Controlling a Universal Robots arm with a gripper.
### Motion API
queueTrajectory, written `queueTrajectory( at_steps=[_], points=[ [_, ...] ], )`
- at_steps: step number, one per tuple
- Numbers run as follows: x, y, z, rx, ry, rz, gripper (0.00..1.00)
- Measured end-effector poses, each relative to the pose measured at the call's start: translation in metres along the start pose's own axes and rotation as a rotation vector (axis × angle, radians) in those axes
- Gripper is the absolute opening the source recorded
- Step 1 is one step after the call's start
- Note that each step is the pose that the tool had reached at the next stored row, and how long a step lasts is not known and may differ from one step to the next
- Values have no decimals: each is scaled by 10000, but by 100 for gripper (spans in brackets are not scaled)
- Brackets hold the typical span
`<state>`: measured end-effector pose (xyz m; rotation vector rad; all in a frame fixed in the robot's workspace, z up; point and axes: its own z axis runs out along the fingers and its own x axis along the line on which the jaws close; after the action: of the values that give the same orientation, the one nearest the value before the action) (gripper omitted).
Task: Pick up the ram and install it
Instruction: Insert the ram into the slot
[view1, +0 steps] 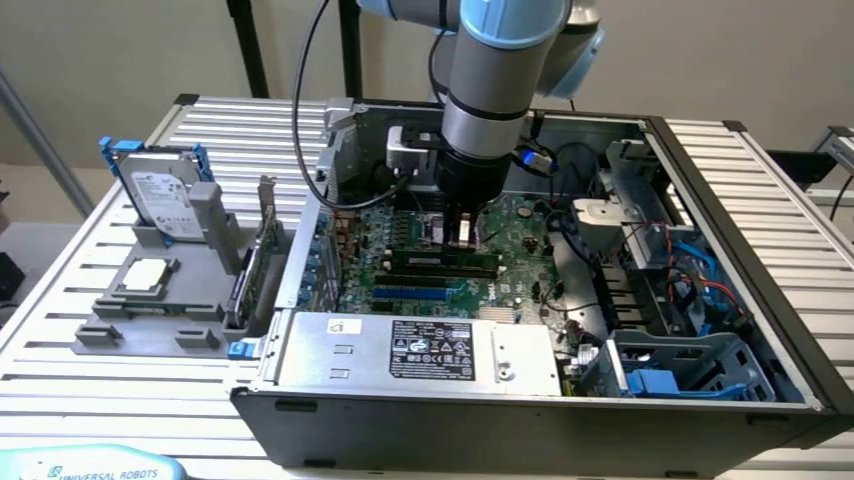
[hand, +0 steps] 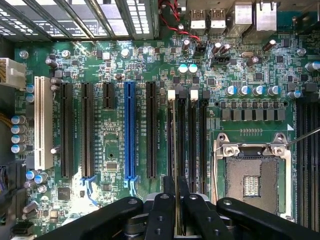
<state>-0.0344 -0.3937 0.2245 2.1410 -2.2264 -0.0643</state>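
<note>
Pinching the ram (hand: 176, 200) edge-on between its fingers, the end effector (hand: 176, 212) hangs low inside the open computer case (view1: 747, 290), just above the motherboard (hand: 115, 130). In the wrist view the ram shows as a thin vertical sliver running up from between the black fingertips (hand: 162, 210), lined up with the memory slots (hand: 187, 135) at the middle of the frame, whose white latches sit at their far ends. Whether the stick already touches a slot cannot be told from here. In the exterior view the arm's dark wrist descends at the centre of the frame, and the held memory stick (view1: 441, 262) shows just below it.

As a judgement, the ram is light and stiff but fragile: a thin circuit board that tolerates little bending or twisting, with exposed contacts along its lower edge. The sound place to hold it is by the flat faces near the middle of the top edge, as here, keeping clear of the contacts. A narrow grip on smooth board could slip if the stick is pushed off-axis.

Beside the case, on the table (view1: 80, 390) at the left of the exterior frame, a hard drive (view1: 163, 203) stands in a grey fixture.
</note>
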Motion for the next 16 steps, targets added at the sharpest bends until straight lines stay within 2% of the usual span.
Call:
queueTrajectory(
  at_steps=[11,13,14,15,16],
  points=[
    [-2,-3,32,1,-25,-2,14],
    [-1,-3,33,2,-21,-2,22],
    [-1,-3,33,2,-20,-1,22],
    [-1,-3,33,2,-21,-2,28],
    [-1,-2,31,2,-22,-2,28]
  ],
)
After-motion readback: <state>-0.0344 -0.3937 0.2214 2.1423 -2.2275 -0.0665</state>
